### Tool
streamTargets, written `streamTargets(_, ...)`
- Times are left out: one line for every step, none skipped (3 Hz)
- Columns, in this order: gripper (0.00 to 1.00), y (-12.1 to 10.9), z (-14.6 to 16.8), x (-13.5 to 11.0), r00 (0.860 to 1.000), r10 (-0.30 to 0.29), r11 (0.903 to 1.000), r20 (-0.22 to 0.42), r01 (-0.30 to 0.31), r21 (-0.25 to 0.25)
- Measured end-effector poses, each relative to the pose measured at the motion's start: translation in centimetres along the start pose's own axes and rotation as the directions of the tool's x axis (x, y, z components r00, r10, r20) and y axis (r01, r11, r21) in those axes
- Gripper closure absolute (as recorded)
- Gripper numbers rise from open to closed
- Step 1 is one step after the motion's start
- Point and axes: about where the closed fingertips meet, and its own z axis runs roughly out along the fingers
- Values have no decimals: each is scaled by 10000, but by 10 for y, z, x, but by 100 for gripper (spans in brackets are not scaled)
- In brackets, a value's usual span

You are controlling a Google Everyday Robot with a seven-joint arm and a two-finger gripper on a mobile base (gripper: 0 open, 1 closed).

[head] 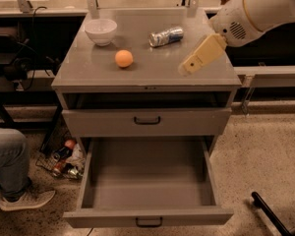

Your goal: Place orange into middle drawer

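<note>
The small round orange fruit [124, 58] could roll off the grey table [88, 69] if the cream gripper [186, 70] hovering to its right (whether open or closed, I cannot tell) nudges it.

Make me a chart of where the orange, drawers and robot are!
orange: on the cabinet top, left of centre
white bowl: behind the orange, back left
crushed can: back, right of centre
middle drawer: pulled wide open, no orange inside
drawer above: barely out, if at all
end effector: above the top's right side, apart from the orange
</note>
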Motion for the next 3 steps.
streamTargets(0,2,-4,0,9998,-167,9998,-85,168,48)
streamTargets(0,7,5,1,9999,119,9998,-49,-118,160)
streamTargets(0,8,53,-22,9974,265,9996,675,-262,-50)
